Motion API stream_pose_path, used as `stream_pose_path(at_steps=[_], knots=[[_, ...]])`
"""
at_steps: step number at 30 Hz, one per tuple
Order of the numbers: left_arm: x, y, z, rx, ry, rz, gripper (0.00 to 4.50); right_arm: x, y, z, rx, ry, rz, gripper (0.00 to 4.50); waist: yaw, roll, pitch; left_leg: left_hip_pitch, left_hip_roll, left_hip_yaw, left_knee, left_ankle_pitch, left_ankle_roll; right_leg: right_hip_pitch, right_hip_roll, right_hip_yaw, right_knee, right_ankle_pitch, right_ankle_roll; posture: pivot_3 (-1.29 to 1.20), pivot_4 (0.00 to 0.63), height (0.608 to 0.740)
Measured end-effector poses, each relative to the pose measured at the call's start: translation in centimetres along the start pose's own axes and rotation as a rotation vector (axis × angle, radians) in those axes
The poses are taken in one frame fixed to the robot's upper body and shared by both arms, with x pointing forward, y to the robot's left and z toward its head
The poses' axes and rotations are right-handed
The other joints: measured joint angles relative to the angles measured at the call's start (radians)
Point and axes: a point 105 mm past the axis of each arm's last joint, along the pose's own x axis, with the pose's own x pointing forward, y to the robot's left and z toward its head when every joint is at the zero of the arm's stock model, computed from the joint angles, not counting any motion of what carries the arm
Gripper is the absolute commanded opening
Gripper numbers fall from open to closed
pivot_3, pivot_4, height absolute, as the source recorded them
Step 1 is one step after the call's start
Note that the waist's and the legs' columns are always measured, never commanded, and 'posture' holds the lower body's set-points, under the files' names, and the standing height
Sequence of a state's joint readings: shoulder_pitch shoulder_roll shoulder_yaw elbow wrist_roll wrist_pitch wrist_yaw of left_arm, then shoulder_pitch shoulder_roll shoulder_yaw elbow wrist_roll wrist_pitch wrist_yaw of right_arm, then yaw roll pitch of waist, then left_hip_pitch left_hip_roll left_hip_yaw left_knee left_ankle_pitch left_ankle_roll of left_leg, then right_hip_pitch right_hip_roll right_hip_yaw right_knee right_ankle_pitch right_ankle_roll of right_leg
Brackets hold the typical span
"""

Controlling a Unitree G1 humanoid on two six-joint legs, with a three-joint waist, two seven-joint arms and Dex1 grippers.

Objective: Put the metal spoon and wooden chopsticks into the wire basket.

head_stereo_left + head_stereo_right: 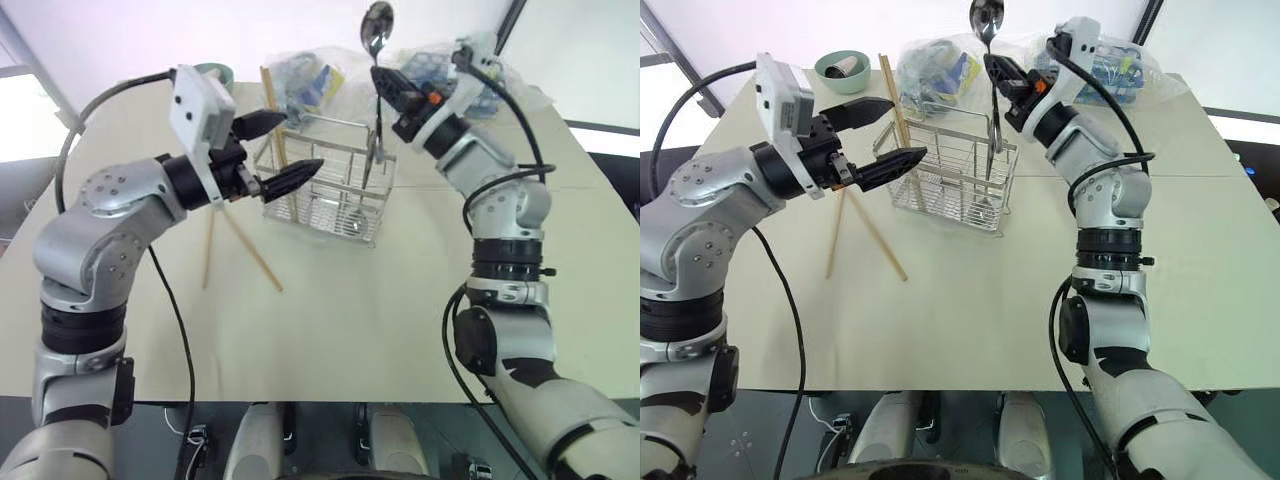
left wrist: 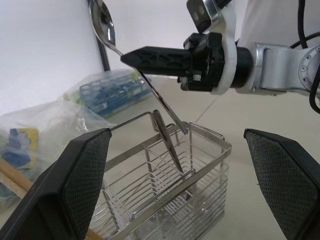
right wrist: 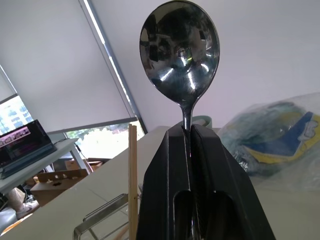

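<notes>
Right now the right gripper (image 1: 998, 72) has its fingers pinched together on the metal spoon (image 1: 988, 20), clamped on the upper handle just below the bowl. Bowl is up, handle hangs down with its tip at or just inside the top of the wire basket (image 1: 958, 180); in the left wrist view the handle slants toward the top rail and the tip is level with it. The basket stands on the table (image 1: 970, 310), and some other dark metal utensil already leans inside it.

The left gripper (image 1: 285, 150) has its fingers wide apart, empty, one above the other at the basket's left end, not visibly touching it.

Of the wooden chopsticks (image 1: 245, 250), two lie crossed on the table below the left gripper, outside the basket. Two more light sticks stand upright side by side at the basket's left side; can't tell if they are inside or behind.

Step in hand looks like dropping the spoon in. To do it well: straighten the handle nearer to vertical, keep the tip clear of the rail and the leaning utensil, lower until most of the handle is within the walls, then release. Letting go high risks it tipping out or knocking the light basket. The left gripper could steady the basket. Chopsticks are still to do.
</notes>
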State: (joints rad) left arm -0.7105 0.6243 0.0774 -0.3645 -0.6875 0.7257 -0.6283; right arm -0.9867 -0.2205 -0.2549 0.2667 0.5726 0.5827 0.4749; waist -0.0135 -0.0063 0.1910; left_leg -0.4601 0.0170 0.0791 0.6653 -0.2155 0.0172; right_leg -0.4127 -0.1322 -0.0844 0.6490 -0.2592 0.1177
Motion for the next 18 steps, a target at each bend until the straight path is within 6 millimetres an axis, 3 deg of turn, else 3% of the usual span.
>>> stream_pose_path(at_steps=[3,8,10,18], knots=[[-0.2,0.3,0.3,0.005,-0.01,0.016,4.5,-0.3,0.0,-1.3,0.012,0.021,-0.005,0.98,0.0,0.0,0.0,0.0,0.0,0.0,0.0,0.0,0.0,0.0,0.0,0.0,0.0,0.0,0.0,0.0,0.15,0.708],[-0.4,0.6,0.4,0.008,-0.013,0.038,4.5,-1.0,-0.6,-3.2,0.023,0.052,-0.039,3.54,0.0,0.0,0.0,0.0,0.0,0.0,0.0,0.0,0.0,0.0,0.0,0.0,0.0,0.0,0.0,0.0,0.15,0.708],[-0.4,0.6,0.5,0.009,-0.014,0.04,4.5,-1.1,-0.7,-3.0,0.014,0.046,-0.045,4.46,0.0,0.0,0.0,0.0,0.0,0.0,0.0,0.0,0.0,0.0,0.0,0.0,0.0,0.0,0.0,0.0,0.15,0.708],[-0.5,1.7,0.3,-0.004,-0.009,0.083,4.5,-2.4,-2.9,-0.2,-0.031,-0.015,-0.123,4.46,0.0,0.0,0.0,0.0,0.0,0.0,0.0,0.0,0.0,0.0,0.0,0.0,0.0,0.0,0.0,0.0,0.15,0.708]])
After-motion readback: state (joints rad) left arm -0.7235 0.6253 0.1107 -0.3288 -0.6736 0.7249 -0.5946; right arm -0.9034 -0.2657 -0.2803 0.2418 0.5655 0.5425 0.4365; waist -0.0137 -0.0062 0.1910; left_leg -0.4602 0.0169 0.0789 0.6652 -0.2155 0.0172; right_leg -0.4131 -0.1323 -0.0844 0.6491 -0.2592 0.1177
